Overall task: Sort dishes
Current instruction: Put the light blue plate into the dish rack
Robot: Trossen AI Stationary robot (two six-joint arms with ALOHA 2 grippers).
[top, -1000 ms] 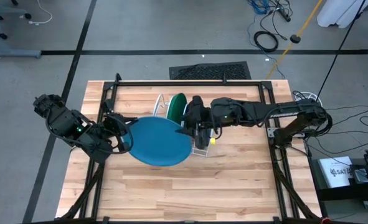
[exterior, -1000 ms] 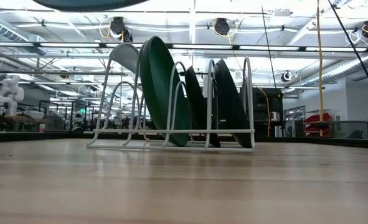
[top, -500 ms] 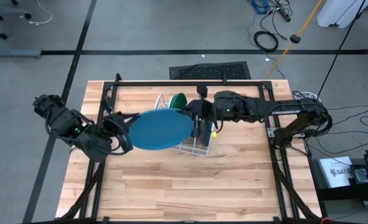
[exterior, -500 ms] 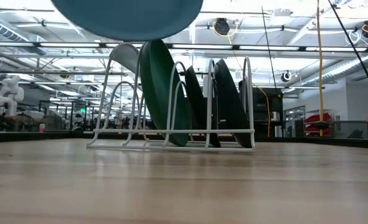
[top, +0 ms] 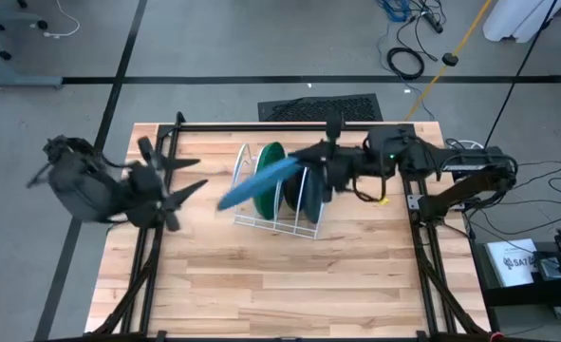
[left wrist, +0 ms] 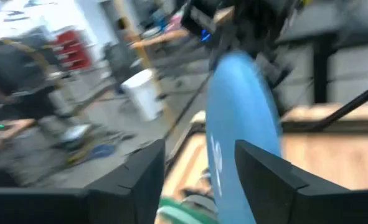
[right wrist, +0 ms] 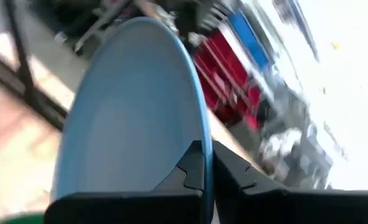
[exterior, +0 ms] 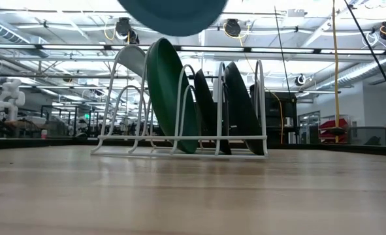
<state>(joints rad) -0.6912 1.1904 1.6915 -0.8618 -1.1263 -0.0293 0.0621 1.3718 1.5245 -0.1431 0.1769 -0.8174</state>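
Right gripper (top: 304,171), frame centre, pinches the light blue plate (top: 256,182) by its rim, tilted above the white rack (top: 275,224). Green plate (exterior: 170,98) and two dark dishes (exterior: 238,108) stand slotted there. Left gripper (top: 171,180) is spread, left of the rack.

Lettering on the white box at the lower right of the high view partly reads "SAT". A pale mark shows on the face of the light blue plate (left wrist: 236,134) in the left wrist view, but it is too blurred to read.
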